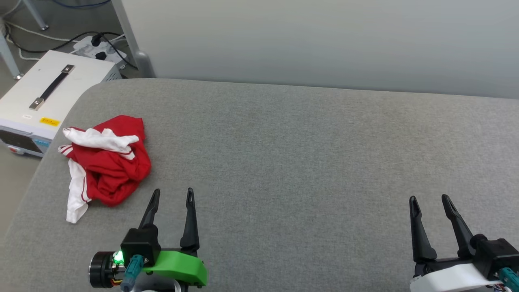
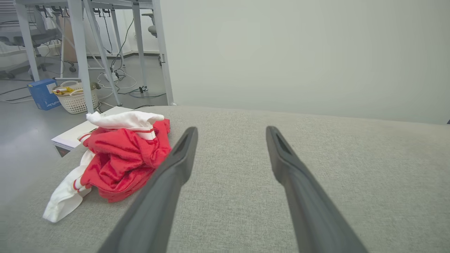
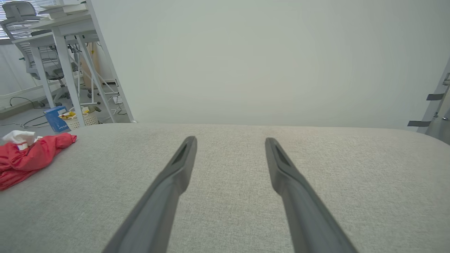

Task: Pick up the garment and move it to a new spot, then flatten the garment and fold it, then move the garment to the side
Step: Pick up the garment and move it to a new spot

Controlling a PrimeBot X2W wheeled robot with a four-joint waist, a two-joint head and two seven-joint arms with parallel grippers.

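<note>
Sitting on the floor at the far left is a white box (image 1: 24, 101) with a black handle (image 1: 52, 86). Beside it, on the grey table (image 1: 304, 154), the red and white shirt (image 1: 107, 162) lies crumpled near the left edge. The left gripper (image 1: 173, 190) is just right of it, fingers spread wide and empty. Far right, the right gripper (image 1: 429, 198) is equally wide, holding nothing.

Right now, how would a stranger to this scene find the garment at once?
Start at the wide grey fabric-covered table. Go to its left end, beside the white box with a black handle. There lies the crumpled red jersey T-shirt with white sleeves, the sole coloured cloth on that surface.
</note>
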